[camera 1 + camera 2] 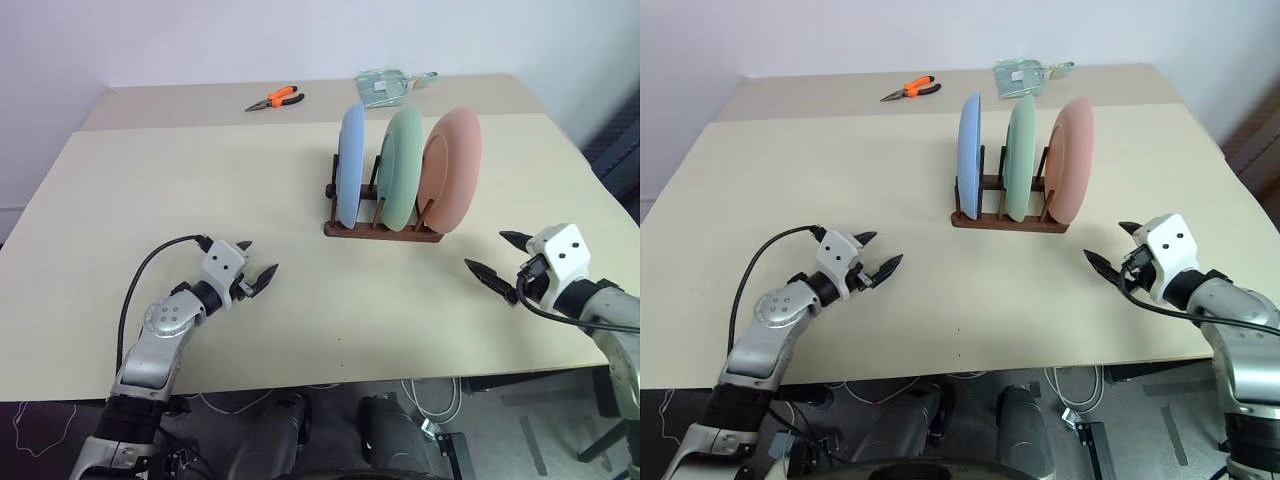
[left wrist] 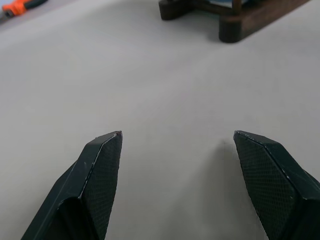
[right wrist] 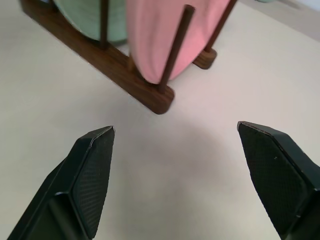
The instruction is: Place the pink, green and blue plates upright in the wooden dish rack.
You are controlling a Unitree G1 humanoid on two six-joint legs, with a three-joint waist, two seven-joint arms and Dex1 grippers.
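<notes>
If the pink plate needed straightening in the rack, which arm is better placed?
Right. The open right gripper sits beside the rack's end where the pink plate stands; the left gripper is nearer the blue plate's end.

Three plates (pink [image 1: 450, 170], green [image 1: 403, 168], blue [image 1: 350, 165]), one wooden dish rack [image 1: 380, 229], one pair of pliers [image 1: 275, 98], one clear packet [image 1: 384, 85].
</notes>
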